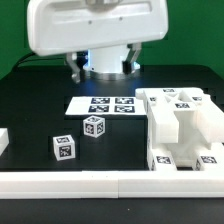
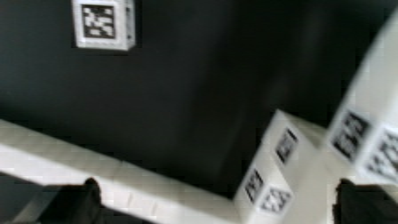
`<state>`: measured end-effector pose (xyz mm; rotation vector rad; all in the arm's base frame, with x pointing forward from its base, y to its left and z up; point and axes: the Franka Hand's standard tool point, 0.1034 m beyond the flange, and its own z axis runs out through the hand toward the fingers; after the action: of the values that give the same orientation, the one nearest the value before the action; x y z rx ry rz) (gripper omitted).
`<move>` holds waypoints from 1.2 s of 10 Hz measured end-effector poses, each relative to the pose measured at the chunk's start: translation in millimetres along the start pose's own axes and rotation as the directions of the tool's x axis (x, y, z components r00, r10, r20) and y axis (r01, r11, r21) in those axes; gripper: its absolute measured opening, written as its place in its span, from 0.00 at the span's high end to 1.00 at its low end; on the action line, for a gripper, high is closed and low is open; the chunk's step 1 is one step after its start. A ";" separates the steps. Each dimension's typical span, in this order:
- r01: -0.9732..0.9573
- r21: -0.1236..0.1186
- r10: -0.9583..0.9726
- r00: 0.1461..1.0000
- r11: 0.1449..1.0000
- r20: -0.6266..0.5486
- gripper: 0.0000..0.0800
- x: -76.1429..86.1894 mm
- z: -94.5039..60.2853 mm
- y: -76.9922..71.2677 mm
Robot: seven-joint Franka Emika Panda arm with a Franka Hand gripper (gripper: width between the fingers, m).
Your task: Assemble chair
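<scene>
The chair is mostly assembled. A large white assembled part (image 1: 185, 125) with several tags stands at the exterior view's right. Two small square tagged blocks (image 1: 94, 126) (image 1: 63, 148) sit on the black table in front of the arm. My gripper (image 1: 103, 68) hangs high at the back, above the table, touching nothing. In the wrist view my gripper (image 2: 217, 212) is open and empty, with its dark fingertips (image 2: 71, 205) wide apart. Below it lie the tagged edge of the chair part (image 2: 294, 160) and one tagged block (image 2: 103, 22).
The marker board (image 1: 105, 103) lies flat behind the blocks. A long plain white border rail (image 1: 100, 185) runs along the table's front edge and crosses the wrist view (image 2: 107, 160). Another white piece (image 1: 3, 140) shows at the exterior view's left edge.
</scene>
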<state>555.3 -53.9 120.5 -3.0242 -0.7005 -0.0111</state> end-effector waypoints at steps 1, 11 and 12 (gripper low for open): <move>-0.001 -0.007 0.001 1.000 1.000 -0.005 0.19 -13.1 11.3 5.7; -0.207 -0.021 0.207 0.978 0.978 0.028 0.19 -54.0 68.2 0.5; -0.207 -0.021 0.207 0.978 0.978 0.029 0.19 -54.4 68.7 0.2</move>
<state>506.4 -75.5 51.0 -3.1042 -0.3853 0.0363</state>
